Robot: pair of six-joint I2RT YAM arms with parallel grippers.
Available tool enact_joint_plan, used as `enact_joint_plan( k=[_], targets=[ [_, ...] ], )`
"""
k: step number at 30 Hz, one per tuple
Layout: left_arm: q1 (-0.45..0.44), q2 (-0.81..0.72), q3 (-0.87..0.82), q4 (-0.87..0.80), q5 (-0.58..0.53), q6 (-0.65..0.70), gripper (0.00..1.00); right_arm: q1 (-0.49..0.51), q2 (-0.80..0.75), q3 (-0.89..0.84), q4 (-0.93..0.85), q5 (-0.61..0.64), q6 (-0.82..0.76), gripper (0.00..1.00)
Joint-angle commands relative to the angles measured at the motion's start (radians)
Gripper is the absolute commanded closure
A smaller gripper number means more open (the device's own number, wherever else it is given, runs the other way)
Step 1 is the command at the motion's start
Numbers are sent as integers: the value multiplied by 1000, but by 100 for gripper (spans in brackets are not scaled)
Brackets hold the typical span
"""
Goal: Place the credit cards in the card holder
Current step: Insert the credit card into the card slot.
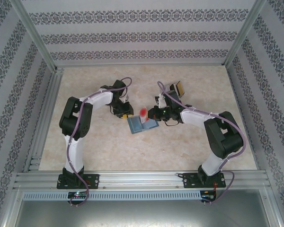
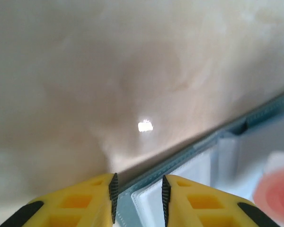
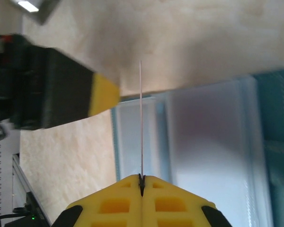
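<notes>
The teal card holder (image 1: 136,126) lies open on the table between the two arms, its pale pockets facing up (image 3: 203,142). My right gripper (image 3: 142,178) is shut on the white card with a red circle on it, seen edge-on as a thin line and held upright over the holder's left pocket. From above, the white card (image 1: 143,112) stands at the holder's far edge beside the right gripper (image 1: 149,113). My left gripper (image 2: 139,189) is open, and its fingers straddle the holder's edge (image 2: 194,165). The left gripper (image 1: 125,114) sits at the holder's left far corner.
A grey see-through card stand (image 1: 175,88) with an orange-yellow card in it stands behind the right arm. The left gripper's yellow fingertip (image 3: 103,94) is close to the white card's left. Patterned walls enclose the marbled table (image 1: 109,146).
</notes>
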Motion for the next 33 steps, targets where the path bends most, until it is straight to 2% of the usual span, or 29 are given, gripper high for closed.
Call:
enact_joint_plan(
  k=[1,12,16,24,33],
  targets=[
    [-22,-68,-66,35,-23,-45,67,2,-34,-47,34,22,-2,93],
    [-60,-108,-177,94,-50,-111,68,-10,48,-59,47,-48,-54,93],
    [-62,-93,-183,112,-46,-120,76,-9,73,-60,54,-77,-58,93],
    [-69,-81,-180,117,-43,-125,85,-8,97,-42,10,-105,-71,92],
    [-86,-84,-190,128,-42,-143,87,40,123,-1,0,-16,17,92]
  ],
)
